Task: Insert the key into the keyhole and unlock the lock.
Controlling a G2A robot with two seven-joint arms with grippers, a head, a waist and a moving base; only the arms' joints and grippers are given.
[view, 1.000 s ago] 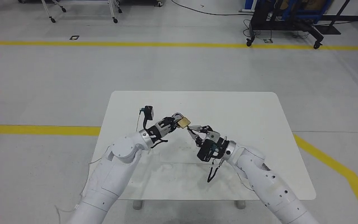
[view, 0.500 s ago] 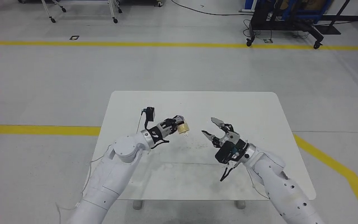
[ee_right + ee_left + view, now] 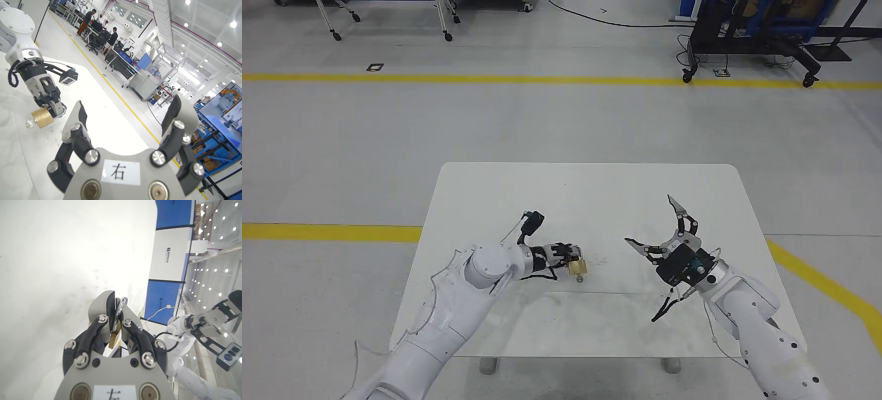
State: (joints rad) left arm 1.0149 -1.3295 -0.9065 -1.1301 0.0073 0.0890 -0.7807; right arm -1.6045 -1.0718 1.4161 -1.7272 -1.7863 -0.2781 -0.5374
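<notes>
Top view: left end effector (image 3: 568, 262) clamps the lock (image 3: 578, 267) low over the table (image 3: 662, 180), key (image 3: 29, 124) poking out of it. Right end effector (image 3: 650, 221) gapes wide, empty, well apart. I'd set it down gently so the key doesn't snag.

The right gripper (image 3: 650, 222) is drawn off the lock (image 3: 577, 267) toward 3 o'clock and spread wide; the lock is brought toward 6 o'clock, down near the table (image 3: 642, 190), by the left gripper (image 3: 568, 262).
</notes>
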